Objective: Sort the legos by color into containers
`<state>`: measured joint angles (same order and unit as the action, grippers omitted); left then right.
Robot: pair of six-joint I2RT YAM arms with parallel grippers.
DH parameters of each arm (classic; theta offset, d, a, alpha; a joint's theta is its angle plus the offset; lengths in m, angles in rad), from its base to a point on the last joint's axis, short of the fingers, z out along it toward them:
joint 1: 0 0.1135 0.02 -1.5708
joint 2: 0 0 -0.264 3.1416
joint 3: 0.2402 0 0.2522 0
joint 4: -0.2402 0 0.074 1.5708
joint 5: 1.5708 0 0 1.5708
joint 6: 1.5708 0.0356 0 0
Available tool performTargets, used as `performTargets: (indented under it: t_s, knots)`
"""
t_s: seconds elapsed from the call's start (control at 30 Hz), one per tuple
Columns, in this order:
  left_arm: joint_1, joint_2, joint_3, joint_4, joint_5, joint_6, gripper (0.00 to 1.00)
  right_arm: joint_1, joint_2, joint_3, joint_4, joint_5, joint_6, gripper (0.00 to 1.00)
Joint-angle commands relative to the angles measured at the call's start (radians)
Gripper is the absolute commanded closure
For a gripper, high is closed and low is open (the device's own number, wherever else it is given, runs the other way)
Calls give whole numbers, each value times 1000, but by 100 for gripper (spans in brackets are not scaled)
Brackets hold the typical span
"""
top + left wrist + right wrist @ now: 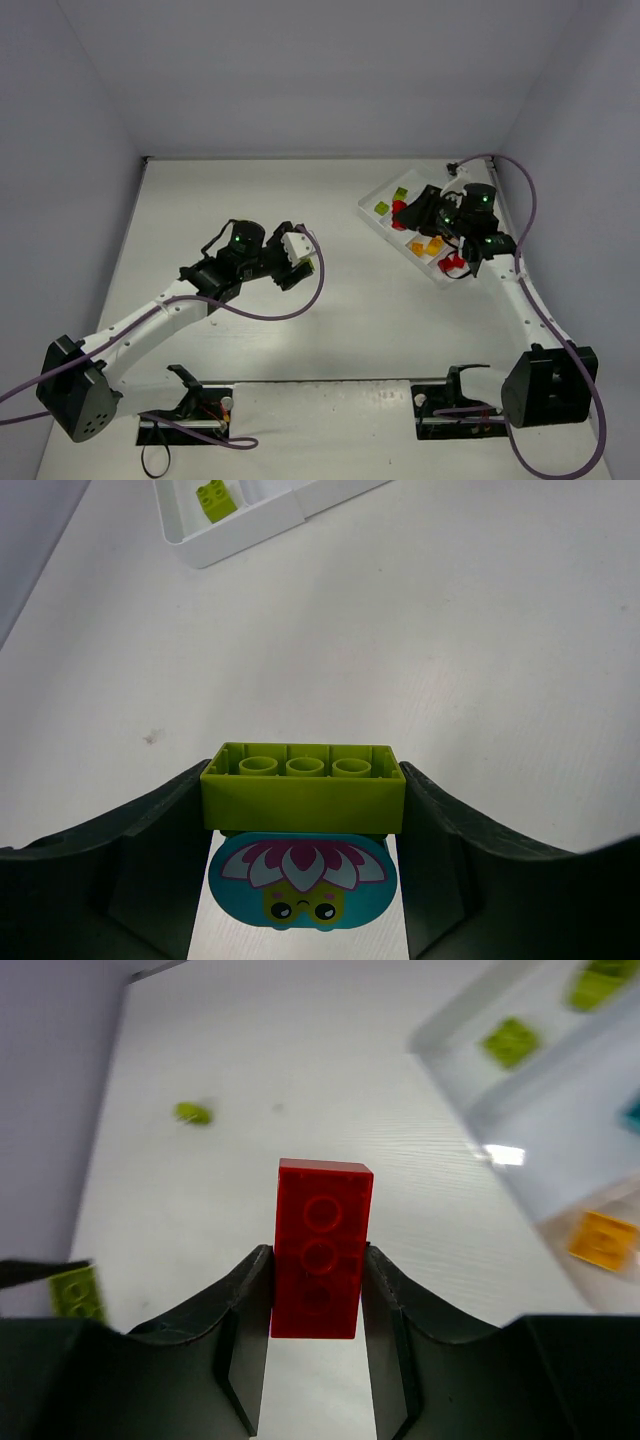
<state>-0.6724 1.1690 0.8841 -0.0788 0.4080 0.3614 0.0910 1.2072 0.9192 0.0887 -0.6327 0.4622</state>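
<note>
Over mid-table the left gripper (297, 258) pinches a lime green lego (303, 800) showing three round studs, a teal flower-printed piece (302, 885) just beneath it, while the right gripper (317, 1295) clamps a glossy red, three-stud-long lego (322, 1210) above the left part of the white tray (368, 213).

Robot lab cell: white table (350, 320), bare grey walls (320, 80), cabled arms (150, 320).

Left arm (160, 315) reaches halfway across the worktop (350, 330); right arm (520, 295) bends over a white tray (370, 213) of coloured bricks (433, 245) near the far right corner.
</note>
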Motion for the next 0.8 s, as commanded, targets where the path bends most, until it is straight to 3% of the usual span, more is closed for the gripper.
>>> performTargets:
  t_s: [0.0, 0.13, 0.3, 0.5, 0.53, 0.77]
  knots:
    - [5, -8, 61, 34, -23, -19, 97, -86, -8, 72, -136, 292, -108, 100]
    - [5, -12, 67, 34, -47, -30, 97, -177, 40, 86, -185, 575, -120, 100]
    - [5, -26, 67, 42, -63, -39, 96, -234, 153, 116, -196, 727, -120, 96]
    - [7, -37, 65, 45, -67, -36, 97, -301, 298, 130, -199, 760, -103, 90]
    - [7, -42, 64, 45, -66, -36, 96, -304, 319, 130, -198, 765, -102, 87]
    - [7, -54, 59, 51, -57, -33, 96, -309, 362, 136, -192, 743, -103, 40]
